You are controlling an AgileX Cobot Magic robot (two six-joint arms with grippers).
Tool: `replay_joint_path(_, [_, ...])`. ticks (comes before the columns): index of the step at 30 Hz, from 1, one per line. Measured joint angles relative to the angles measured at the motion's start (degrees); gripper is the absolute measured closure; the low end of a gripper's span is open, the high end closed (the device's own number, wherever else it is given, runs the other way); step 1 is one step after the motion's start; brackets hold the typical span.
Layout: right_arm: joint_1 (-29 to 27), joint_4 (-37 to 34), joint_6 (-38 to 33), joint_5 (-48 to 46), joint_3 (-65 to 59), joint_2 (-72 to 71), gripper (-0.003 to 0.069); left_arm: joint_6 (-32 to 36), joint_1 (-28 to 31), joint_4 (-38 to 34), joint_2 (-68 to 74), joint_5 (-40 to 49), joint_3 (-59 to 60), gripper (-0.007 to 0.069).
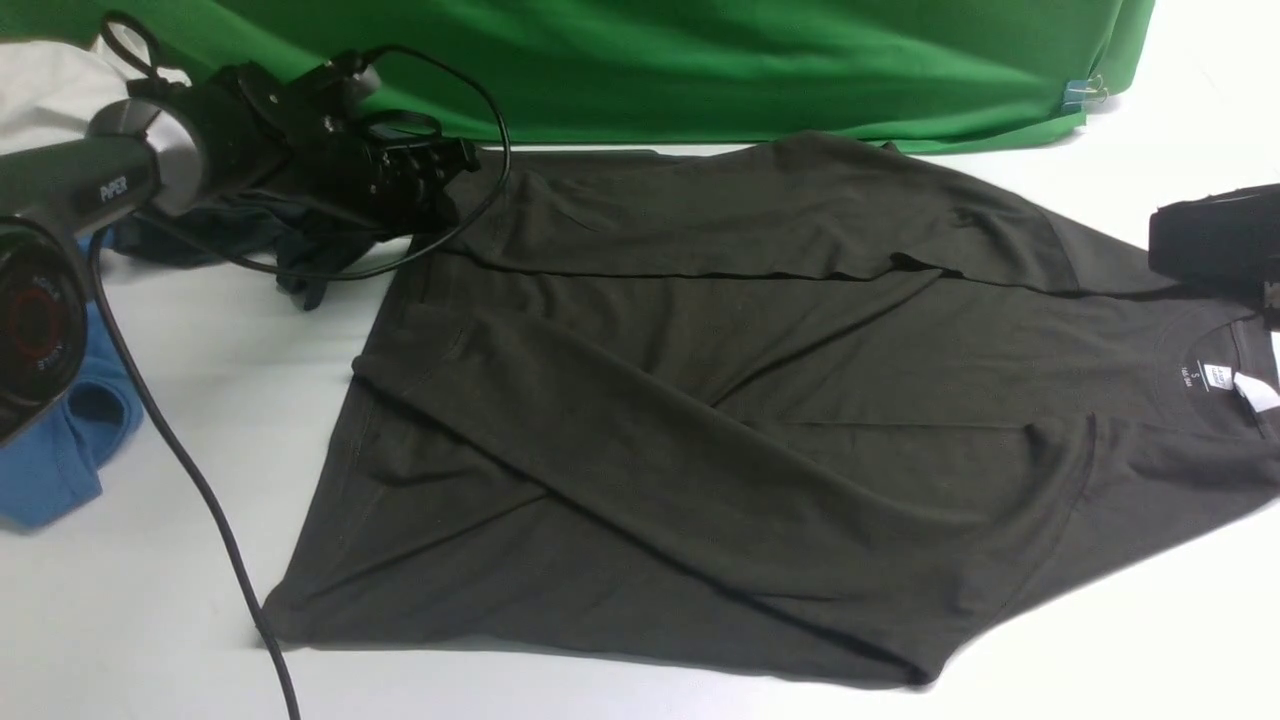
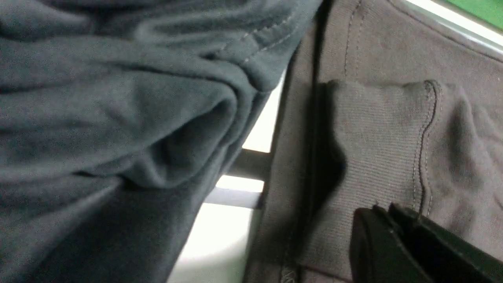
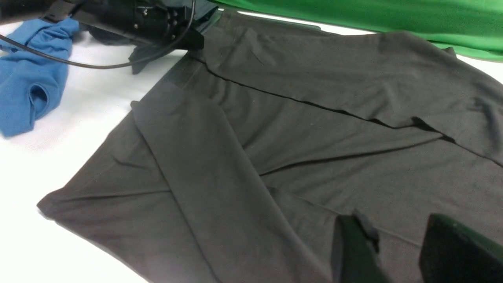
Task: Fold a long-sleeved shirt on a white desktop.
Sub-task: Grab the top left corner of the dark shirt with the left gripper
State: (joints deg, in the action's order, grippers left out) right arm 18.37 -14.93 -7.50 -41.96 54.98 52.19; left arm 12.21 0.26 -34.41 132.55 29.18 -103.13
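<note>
The long-sleeved shirt [image 1: 700, 400] lies flat on the white desktop [image 1: 200, 450], neck and white label [image 1: 1220, 377] to the right, hem to the left. Both sleeves are folded across the body. My left gripper [image 1: 455, 165] hovers at the shirt's far hem corner. In the left wrist view its fingers [image 2: 383, 210] are pressed together just over the ribbed cuff [image 2: 377, 137], and no cloth shows between them. My right gripper [image 1: 1165, 245] sits over the far shoulder by the collar. In the right wrist view it [image 3: 401, 236] stands open above the shirt [image 3: 275, 137].
A dark teal-grey garment [image 1: 250, 235] lies bunched under the left arm, touching the shirt's corner. A blue garment [image 1: 60, 450] sits at the left edge. The green backdrop [image 1: 700, 60] closes the far side. The left arm's black cable [image 1: 200, 480] trails over the table to the front edge.
</note>
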Motion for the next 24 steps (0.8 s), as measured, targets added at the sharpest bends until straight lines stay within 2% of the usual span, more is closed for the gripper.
replay_joint_path(3, [0.00,0.00,0.00,0.00,0.00,0.00,0.0419,0.86,0.06,0.25,0.00,0.99,-0.07,0.0607])
replay_joint_path(6, [0.00,0.00,0.39,0.00,0.00,0.00,0.0419,-1.79,0.43,2.60,-0.31,1.76,-0.07,0.0598])
replay_joint_path(9, [0.00,0.00,0.66,0.00,0.00,0.00,0.0419,-8.77,0.54,8.34,-0.94,1.76,-0.07,0.0557])
replay_joint_path(12, [0.00,0.00,0.78,0.00,0.00,0.00,0.0419,-12.21,0.54,10.78,-1.14,1.55,-0.13,0.0485])
replay_joint_path(13, [0.00,0.00,0.78,0.00,0.00,0.00,0.0419,-12.21,0.42,10.71,-0.88,1.50,-0.13,0.0445])
replay_joint_path(14, [0.00,0.00,0.78,0.00,0.00,0.00,0.0419,-12.21,0.41,10.61,-0.82,1.50,-0.13,0.0445])
replay_joint_path(18, [0.00,0.00,0.83,0.00,0.00,0.00,0.0419,-9.76,0.35,6.83,0.99,0.78,-0.27,0.0337])
replay_joint_path(24, [0.00,0.00,0.83,-0.04,0.00,0.00,0.0419,-5.04,0.35,3.94,1.72,-0.13,-0.59,0.0313])
